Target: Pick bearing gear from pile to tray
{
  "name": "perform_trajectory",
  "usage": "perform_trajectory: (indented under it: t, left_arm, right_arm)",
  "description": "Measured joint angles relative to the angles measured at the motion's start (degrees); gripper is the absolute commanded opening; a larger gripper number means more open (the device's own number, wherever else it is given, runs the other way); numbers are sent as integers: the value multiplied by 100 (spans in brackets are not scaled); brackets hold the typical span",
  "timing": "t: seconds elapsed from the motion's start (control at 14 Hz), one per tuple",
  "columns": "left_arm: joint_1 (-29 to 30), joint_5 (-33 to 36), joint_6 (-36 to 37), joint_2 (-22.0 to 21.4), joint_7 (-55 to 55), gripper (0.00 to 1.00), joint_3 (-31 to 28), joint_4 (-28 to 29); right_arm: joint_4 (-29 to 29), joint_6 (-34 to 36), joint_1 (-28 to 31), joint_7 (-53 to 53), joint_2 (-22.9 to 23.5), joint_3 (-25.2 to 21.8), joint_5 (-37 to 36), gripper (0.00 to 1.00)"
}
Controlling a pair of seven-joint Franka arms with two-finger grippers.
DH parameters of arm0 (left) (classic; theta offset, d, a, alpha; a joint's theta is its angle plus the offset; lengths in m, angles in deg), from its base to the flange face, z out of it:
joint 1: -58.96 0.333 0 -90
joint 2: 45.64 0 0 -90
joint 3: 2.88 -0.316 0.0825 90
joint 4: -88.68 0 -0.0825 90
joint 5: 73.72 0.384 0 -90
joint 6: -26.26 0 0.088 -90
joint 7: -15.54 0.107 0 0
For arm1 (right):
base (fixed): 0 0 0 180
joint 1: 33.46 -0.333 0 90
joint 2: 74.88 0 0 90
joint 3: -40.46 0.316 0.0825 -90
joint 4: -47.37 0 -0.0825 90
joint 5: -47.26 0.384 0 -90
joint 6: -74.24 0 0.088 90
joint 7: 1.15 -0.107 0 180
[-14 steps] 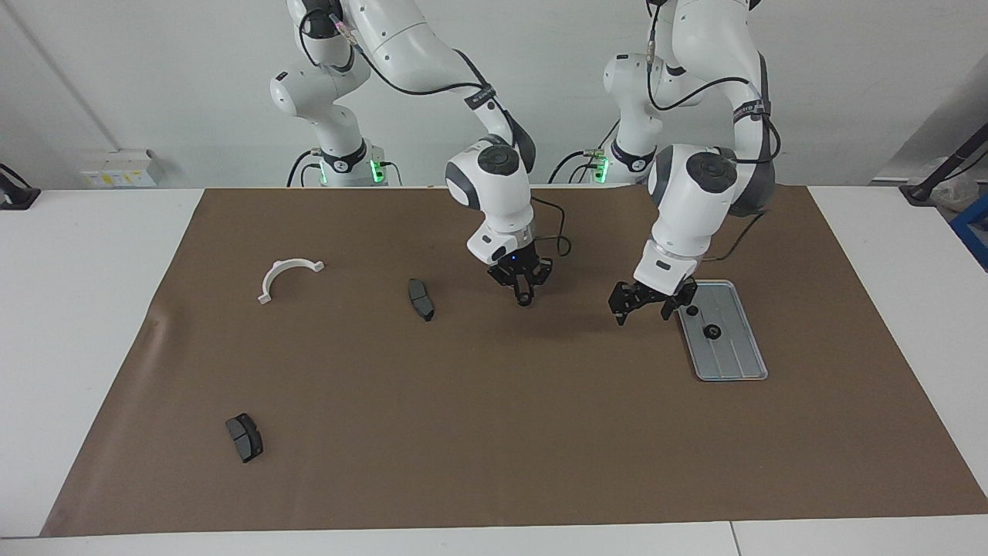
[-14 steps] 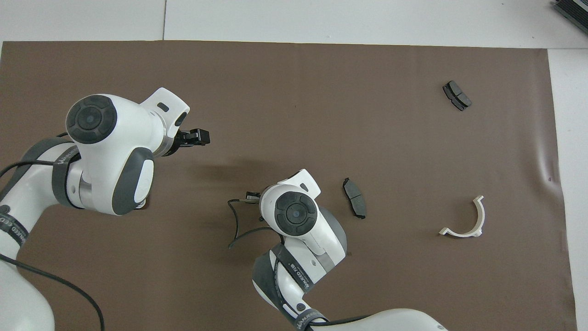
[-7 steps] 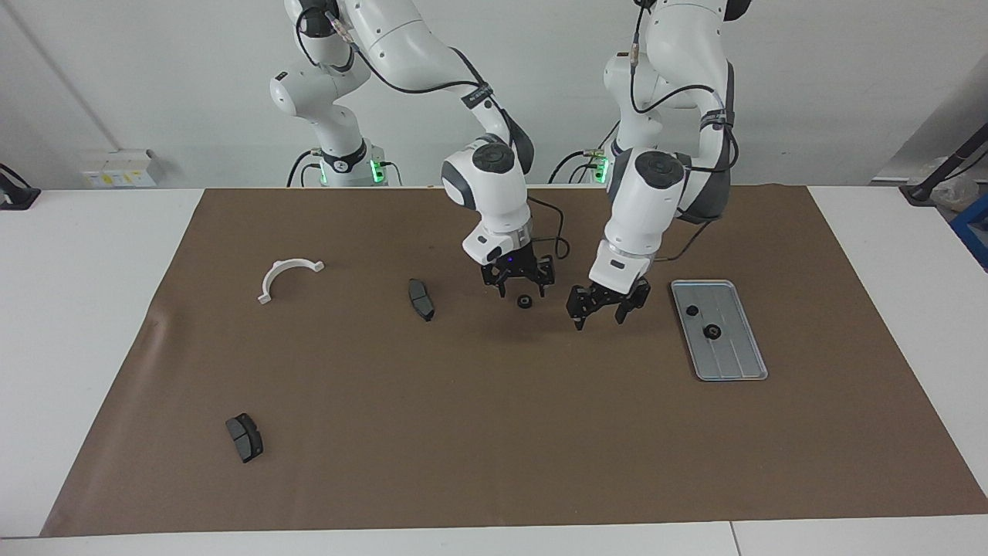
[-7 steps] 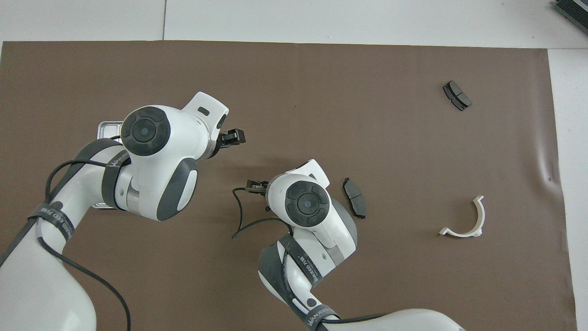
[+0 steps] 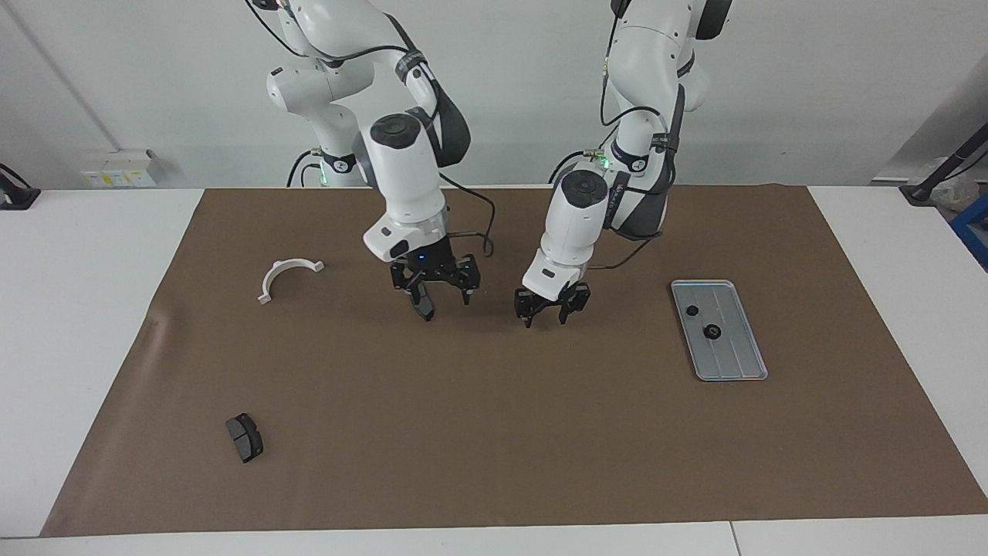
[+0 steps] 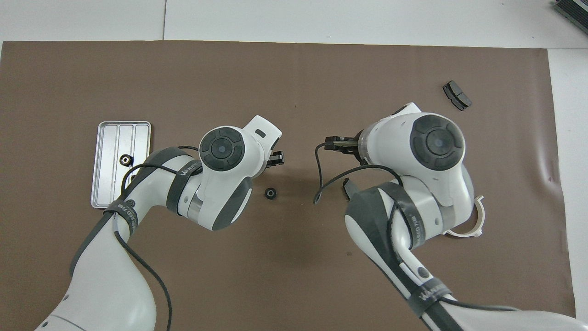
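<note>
A small black bearing gear (image 6: 271, 193) lies loose on the brown mat (image 5: 494, 432). My left gripper (image 5: 548, 309) hangs low just beside it, fingers apart and holding nothing; in the facing view it hides the gear. In the overhead view only the left gripper (image 6: 277, 158) tips show. My right gripper (image 5: 436, 289) moves open and high past a dark grey pad (image 5: 423, 309), not gripping it. The silver tray (image 5: 737, 363) lies toward the left arm's end and holds two black round pieces (image 5: 712, 332).
A white half-ring (image 5: 287, 274) lies toward the right arm's end, partly under the right arm in the overhead view. A second dark grey pad (image 5: 245, 437) lies farther from the robots near the mat's corner. A cable (image 6: 321, 179) loops off the right wrist.
The right gripper opened, left the gear on the mat and swung past the pad. The left arm came from the tray to beside the gear, its fingers narrowing.
</note>
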Motion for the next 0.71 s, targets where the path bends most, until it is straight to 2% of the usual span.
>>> perform_trajectory:
  t: [0.36, 0.71]
  left_arm:
    - [-266, 0, 7, 48, -1, 64, -6, 283]
    - [-360, 11, 60, 6, 0, 58, -16, 470]
  right_arm:
    - [-4, 849, 1283, 1095, -502, -18, -13, 100]
    - [-60, 1543, 2109, 1951, -1084, -21, -20, 100]
